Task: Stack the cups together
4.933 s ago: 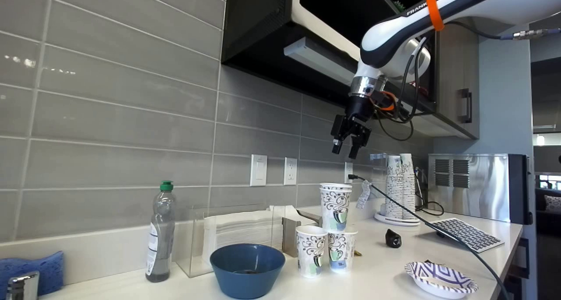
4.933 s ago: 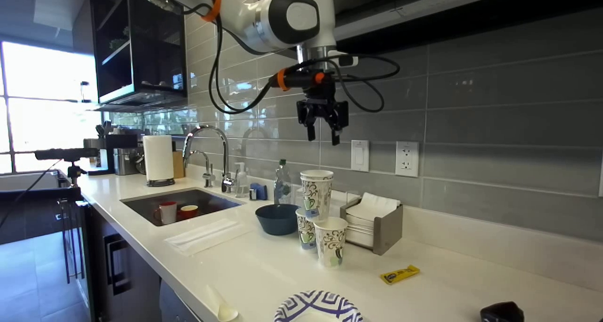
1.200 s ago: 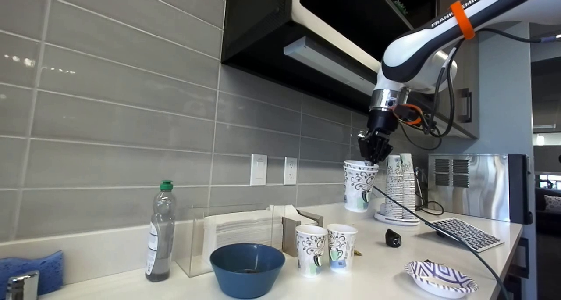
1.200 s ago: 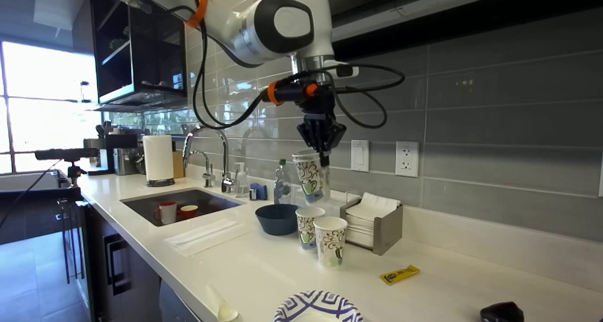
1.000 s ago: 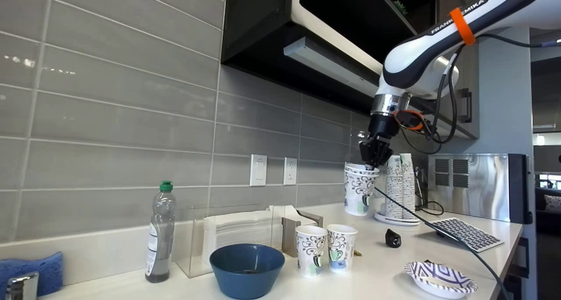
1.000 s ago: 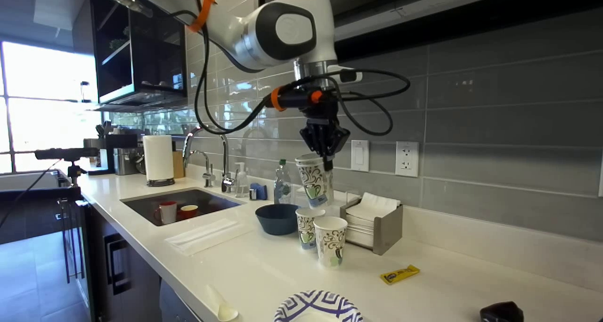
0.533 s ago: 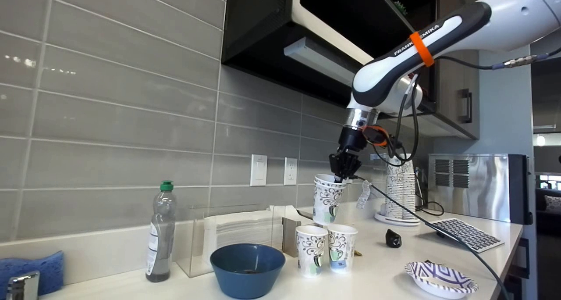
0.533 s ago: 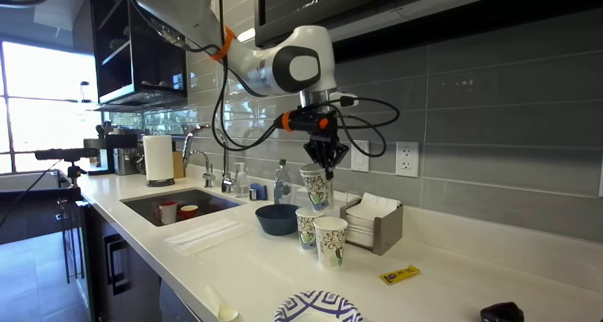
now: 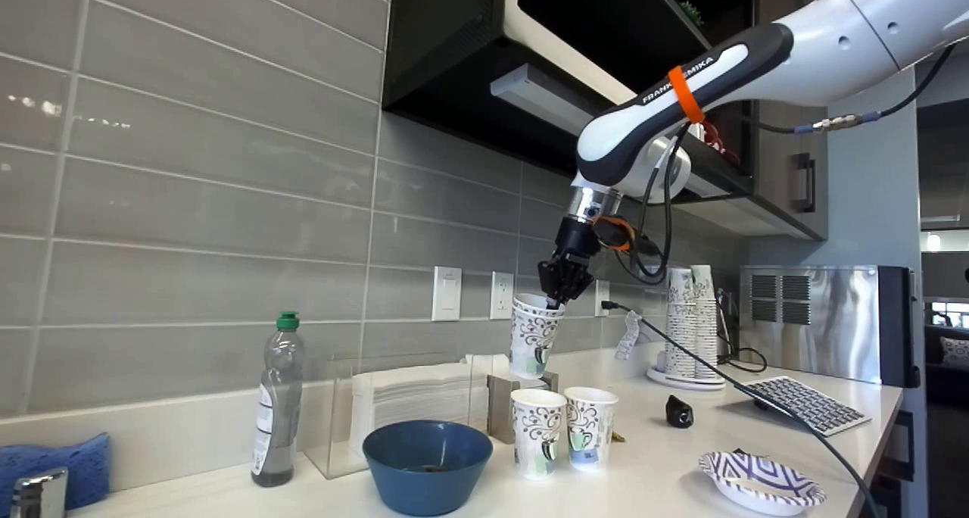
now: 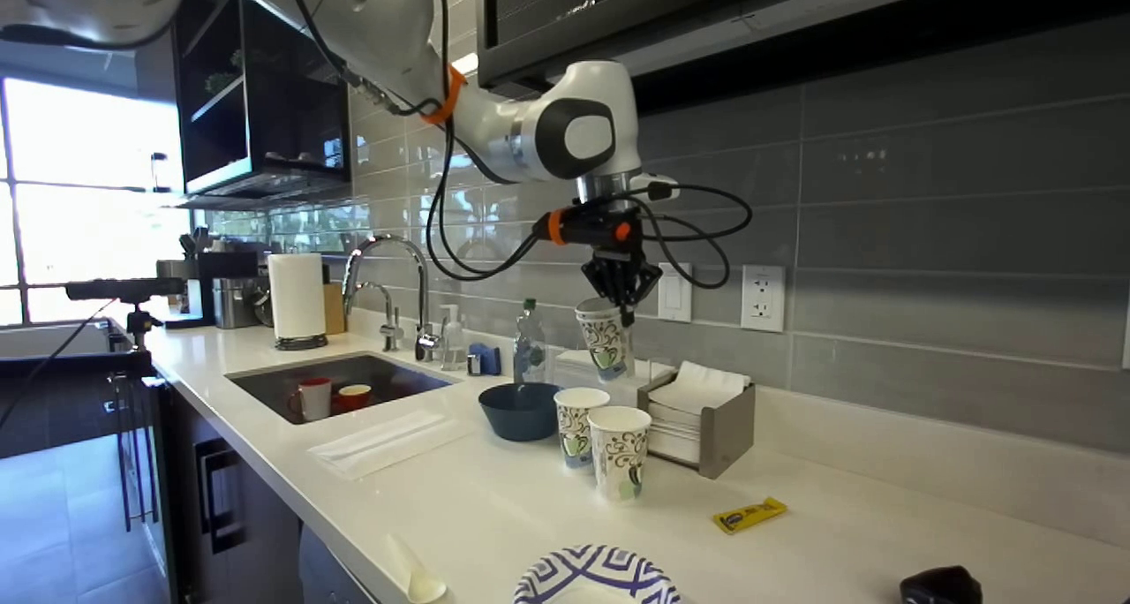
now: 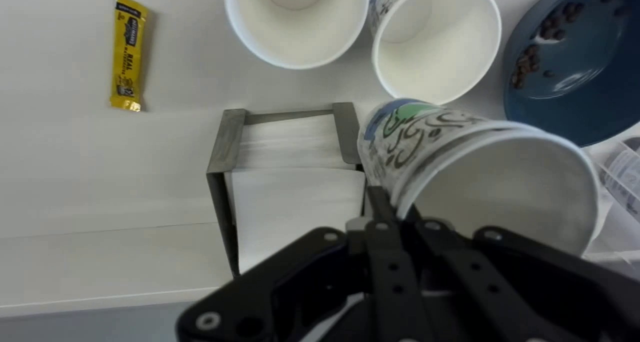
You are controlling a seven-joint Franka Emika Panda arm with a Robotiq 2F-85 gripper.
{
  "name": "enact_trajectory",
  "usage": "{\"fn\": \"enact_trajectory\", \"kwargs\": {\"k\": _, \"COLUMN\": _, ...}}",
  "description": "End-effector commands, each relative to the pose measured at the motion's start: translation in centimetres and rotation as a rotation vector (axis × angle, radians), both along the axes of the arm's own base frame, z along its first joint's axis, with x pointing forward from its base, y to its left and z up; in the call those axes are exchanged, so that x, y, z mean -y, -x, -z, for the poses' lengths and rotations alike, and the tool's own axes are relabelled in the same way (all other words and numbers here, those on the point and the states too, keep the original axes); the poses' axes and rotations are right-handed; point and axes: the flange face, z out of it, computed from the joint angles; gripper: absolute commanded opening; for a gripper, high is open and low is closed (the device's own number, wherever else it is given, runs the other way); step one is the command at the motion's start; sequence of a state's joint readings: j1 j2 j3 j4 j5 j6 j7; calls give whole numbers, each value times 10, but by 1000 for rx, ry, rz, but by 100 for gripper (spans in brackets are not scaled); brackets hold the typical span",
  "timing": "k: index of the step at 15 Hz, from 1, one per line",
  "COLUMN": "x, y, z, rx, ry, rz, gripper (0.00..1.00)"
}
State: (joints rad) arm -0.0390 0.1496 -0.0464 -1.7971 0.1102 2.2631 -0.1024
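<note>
2 cups on ctr nr bowl

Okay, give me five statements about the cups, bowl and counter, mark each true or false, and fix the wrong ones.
1. The tool grips the nested cups. True.
2. A yellow packet lies on the counter. True.
3. The nested cups rest on the counter. False: they hang tilted above it.
4. Small brown pieces lie in the blue bowl. True.
5. All the cups here form a single stack. False: one cup stands beside another cup on the counter.
</note>
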Motion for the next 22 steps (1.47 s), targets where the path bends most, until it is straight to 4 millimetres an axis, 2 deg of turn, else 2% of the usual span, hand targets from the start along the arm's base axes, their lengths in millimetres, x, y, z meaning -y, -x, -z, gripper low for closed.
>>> {"fn": "enact_trajectory", "kwargs": {"k": 1, "x": -8, "y": -17, "z": -5, "rx": -23, "ry": -29, "rz": -18, "gripper": 1}}
{"fn": "enact_trajectory", "kwargs": {"k": 8, "x": -9, "y": -25, "z": -5, "rx": -102, "ry": -14, "rz": -44, "gripper": 1}}
{"fn": "enact_trajectory", "kwargs": {"k": 13, "x": -6, "y": -17, "z": -4, "rx": -158, "ry": -16, "rz": -60, "gripper": 1}}
{"fn": "enact_trajectory", "kwargs": {"k": 22, "x": -16, "y": -20, "z": 11, "rx": -188, "ry": -31, "rz": -101, "gripper": 1}}
